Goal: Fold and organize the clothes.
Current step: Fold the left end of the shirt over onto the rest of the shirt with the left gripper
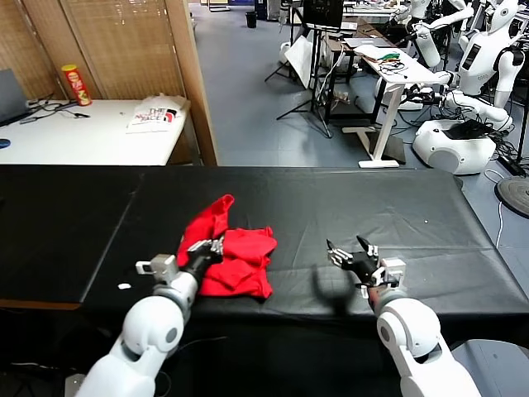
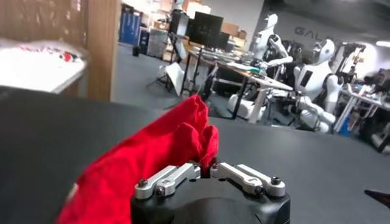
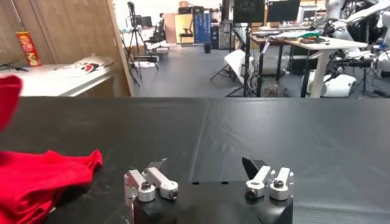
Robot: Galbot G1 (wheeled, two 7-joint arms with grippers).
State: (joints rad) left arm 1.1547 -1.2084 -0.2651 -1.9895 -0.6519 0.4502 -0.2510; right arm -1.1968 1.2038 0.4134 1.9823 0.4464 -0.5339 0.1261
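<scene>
red t-shirt (image 1: 232, 258), crumpled on black desk (image 1: 347, 207) (one part lifted), pinched by closed left hand (image 1: 212, 249); right hand (image 1: 353, 256) spread wide, holding nothing, well apart.

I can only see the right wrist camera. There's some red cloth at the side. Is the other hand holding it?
Observer: Yes. In the head view the left gripper is shut on the red T-shirt, pinching it at its near left part.
Operator: Is the shirt flat?
Observer: No. It lies crumpled on the black table, with one part pulled up into a peak on its far side.
Operator: Where's my hand compared to it?
Observer: The right gripper is open above bare table, to the right of the shirt and not touching it.
Operator: Anything else on that table?
Observer: A small white scrap near the front edge, left of the left arm.
</scene>
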